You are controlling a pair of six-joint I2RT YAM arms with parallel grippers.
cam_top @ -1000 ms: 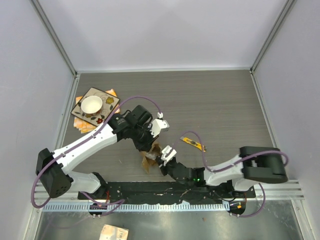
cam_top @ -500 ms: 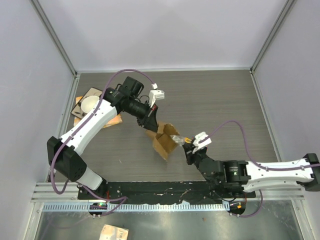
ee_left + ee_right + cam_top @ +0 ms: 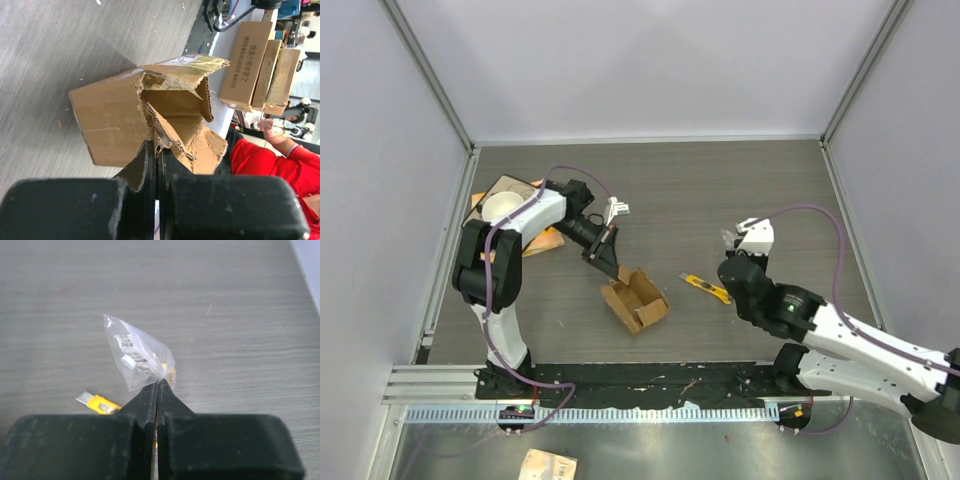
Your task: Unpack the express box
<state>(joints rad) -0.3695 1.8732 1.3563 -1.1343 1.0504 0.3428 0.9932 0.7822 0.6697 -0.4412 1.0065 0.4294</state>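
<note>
The express box (image 3: 636, 301) is a small brown cardboard box with torn-open flaps, resting near the middle of the table. My left gripper (image 3: 609, 268) is at its back-left corner. In the left wrist view, my left gripper (image 3: 157, 146) is shut on a torn flap of the box (image 3: 112, 120), whose inside looks empty. My right gripper (image 3: 732, 244) is to the right of the box and apart from it. In the right wrist view, my right gripper (image 3: 159, 383) is shut on a clear plastic bag (image 3: 137, 359) with a small white item inside, held above the table.
A yellow utility knife (image 3: 705, 288) lies between the box and the right arm; it also shows in the right wrist view (image 3: 99, 402). A flat brown-and-orange card with a white cup (image 3: 504, 208) sits at the back left, under the left arm.
The left arm has turned and moved slightly back with the box, which now sits lower on the table. The right arm has pulled away to the right with the clear bag.
</note>
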